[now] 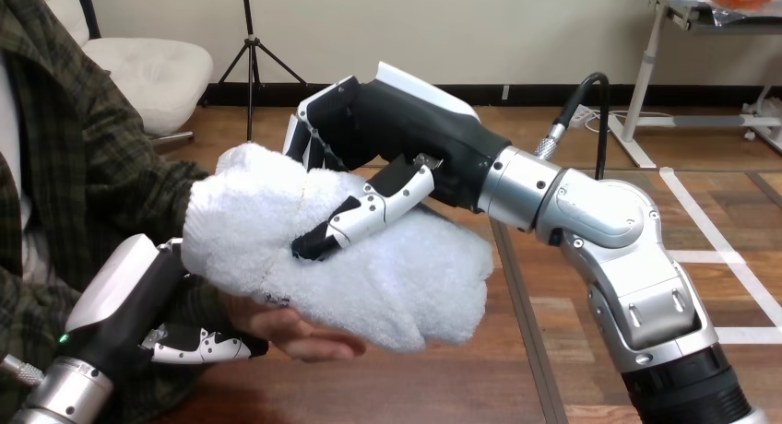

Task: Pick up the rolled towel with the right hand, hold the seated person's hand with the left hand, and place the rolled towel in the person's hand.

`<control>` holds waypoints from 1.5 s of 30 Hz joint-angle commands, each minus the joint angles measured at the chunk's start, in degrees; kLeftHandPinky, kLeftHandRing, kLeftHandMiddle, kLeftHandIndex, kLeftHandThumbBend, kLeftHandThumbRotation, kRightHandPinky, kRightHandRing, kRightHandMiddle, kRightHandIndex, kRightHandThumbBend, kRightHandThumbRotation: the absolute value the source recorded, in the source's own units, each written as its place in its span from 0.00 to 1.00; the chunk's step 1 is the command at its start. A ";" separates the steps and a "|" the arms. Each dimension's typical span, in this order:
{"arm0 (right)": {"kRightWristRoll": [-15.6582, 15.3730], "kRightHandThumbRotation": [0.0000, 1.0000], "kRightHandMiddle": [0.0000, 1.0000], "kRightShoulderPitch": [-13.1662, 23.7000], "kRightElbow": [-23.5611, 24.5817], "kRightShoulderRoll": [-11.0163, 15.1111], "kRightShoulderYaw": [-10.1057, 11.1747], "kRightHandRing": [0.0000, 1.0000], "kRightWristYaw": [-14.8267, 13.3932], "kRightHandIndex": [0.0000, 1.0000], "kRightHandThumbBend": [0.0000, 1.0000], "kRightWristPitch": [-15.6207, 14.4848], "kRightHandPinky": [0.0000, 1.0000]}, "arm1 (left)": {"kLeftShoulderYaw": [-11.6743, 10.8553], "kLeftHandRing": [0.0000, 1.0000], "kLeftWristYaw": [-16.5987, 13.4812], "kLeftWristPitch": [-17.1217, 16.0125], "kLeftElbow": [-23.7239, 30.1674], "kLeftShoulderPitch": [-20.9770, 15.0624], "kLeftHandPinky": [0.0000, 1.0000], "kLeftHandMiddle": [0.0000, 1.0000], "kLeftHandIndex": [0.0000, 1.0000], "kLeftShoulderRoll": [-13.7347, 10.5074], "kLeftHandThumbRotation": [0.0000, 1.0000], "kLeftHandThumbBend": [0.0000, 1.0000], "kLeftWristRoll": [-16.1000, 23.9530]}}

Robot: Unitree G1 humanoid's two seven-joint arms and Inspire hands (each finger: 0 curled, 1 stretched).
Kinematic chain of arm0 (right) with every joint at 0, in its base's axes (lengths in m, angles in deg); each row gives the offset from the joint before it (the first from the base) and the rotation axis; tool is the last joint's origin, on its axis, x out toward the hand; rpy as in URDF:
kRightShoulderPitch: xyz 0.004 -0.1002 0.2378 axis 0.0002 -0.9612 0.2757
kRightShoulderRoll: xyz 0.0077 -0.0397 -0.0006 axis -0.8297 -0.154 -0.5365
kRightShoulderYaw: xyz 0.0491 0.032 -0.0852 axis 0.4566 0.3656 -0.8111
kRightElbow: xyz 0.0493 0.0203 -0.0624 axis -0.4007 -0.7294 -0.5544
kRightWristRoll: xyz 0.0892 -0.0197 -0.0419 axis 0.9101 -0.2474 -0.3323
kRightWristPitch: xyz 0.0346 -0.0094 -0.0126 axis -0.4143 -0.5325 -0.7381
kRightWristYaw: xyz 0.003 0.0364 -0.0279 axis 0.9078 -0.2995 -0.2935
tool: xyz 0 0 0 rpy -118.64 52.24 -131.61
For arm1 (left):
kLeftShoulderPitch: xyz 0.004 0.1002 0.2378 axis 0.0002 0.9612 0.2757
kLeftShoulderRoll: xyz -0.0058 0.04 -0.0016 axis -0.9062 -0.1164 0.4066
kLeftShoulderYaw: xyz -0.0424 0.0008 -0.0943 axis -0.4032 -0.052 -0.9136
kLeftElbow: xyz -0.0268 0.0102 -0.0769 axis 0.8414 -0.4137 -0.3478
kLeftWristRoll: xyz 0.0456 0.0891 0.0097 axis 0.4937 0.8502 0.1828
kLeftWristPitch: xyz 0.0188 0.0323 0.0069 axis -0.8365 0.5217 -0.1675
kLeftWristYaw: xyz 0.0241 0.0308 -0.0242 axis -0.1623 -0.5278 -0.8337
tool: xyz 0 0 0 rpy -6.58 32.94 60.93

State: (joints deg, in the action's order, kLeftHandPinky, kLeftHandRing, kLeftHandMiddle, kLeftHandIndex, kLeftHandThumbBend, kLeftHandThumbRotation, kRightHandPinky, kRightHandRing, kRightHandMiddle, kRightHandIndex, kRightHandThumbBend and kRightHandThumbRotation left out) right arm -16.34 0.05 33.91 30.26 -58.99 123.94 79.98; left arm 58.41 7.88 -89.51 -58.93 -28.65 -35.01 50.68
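A: Where is the rolled towel (pixel 396 276)?

B: It is in the middle of the view, held off the table. It is white and fluffy. Its left end is above the person's wrist (pixel 217 306), and its right end goes out past the tips of the person's fingers.

A: Which hand has it?

B: The right hand (pixel 406 129), which comes in from the right on its silver forearm (pixel 599 221). Its thumb (pixel 373 207) presses into the near side of the towel. Its fingers (pixel 309 134) are bent round the far side, close together, so the towel is pinched between thumb and fingers.

A: And the person's hand (pixel 309 336)?

B: It is under the towel with the palm up and the fingers loosely stretched toward the right. The lower side of the towel seems to touch the palm. The person's fingers are not closed on it.

A: What does the left hand (pixel 129 295) do?

B: It is at the lower left, beside the person's wrist, with its white back turned up. Its thumb (pixel 198 347) lies bent along the near side of the wrist, and the tip reaches the base of the palm. The other fingers are hidden behind the wrist and the towel. The wrist sits between thumb and palm.
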 commanded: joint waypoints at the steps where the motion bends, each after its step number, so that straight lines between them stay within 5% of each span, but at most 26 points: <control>1: 0.41 0.00 0.35 3.94 0.54 -0.21 0.82 0.28 -1.88 0.40 0.90 1.18 0.22 | 2.37 0.41 1.22 -0.48 -1.32 -1.05 0.33 0.49 0.51 1.81 0.16 0.87 -0.25; 19: 0.76 0.03 0.54 3.41 1.32 0.43 0.79 0.50 -1.97 0.54 0.95 -0.74 0.42 | 2.08 0.41 1.38 -0.78 -1.20 -0.66 0.33 0.49 0.51 1.64 0.16 0.86 -0.71; 45: 1.91 0.10 0.56 2.69 0.60 1.60 0.84 0.52 0.00 0.57 0.89 0.22 0.42 | 1.80 0.41 1.76 -1.94 -0.50 0.45 0.35 0.49 0.51 1.29 0.17 0.84 -1.29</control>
State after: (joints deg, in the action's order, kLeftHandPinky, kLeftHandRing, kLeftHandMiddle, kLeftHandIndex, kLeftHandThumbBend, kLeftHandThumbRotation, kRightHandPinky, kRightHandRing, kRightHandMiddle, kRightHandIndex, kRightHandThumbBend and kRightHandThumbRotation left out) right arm -15.82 0.03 33.78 31.14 -59.11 123.71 78.80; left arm 58.22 8.98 -90.37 -58.97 -27.87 -34.99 49.09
